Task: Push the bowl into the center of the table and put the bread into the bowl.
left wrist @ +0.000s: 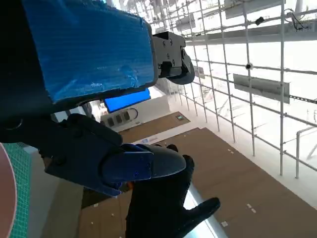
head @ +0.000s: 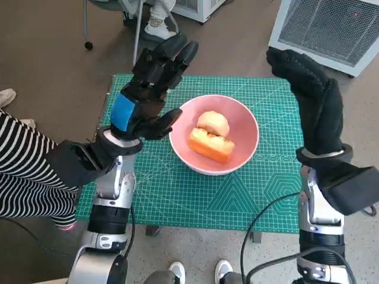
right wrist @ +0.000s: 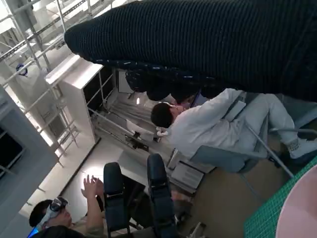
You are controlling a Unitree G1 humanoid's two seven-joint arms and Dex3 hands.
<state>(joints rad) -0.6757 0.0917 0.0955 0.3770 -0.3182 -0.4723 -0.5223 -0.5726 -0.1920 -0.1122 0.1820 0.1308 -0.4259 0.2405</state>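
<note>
A pink bowl [head: 244, 121] sits near the middle of the green cutting mat [head: 177, 195], and the bread [head: 211, 137], a pale bun over an orange-crusted piece, lies inside it. My left hand [head: 149, 89] is raised to the bowl's left, fingers spread, holding nothing. My right hand [head: 311, 97] is raised to the bowl's right, fingers extended, empty too. The left wrist view shows my left hand [left wrist: 84, 74], a sliver of the bowl [left wrist: 6, 193] and the gloved right hand [left wrist: 163, 203]. A slice of the bowl [right wrist: 302, 213] edges the right wrist view, under the glove [right wrist: 208, 44].
A person in striped clothing [head: 21, 171] sits by the table's left edge. Another person's feet [head: 159, 21] and chair legs lie beyond the far edge. A white grilled unit [head: 328, 29] stands at the far right. A seated person in white [right wrist: 208, 124] shows in the right wrist view.
</note>
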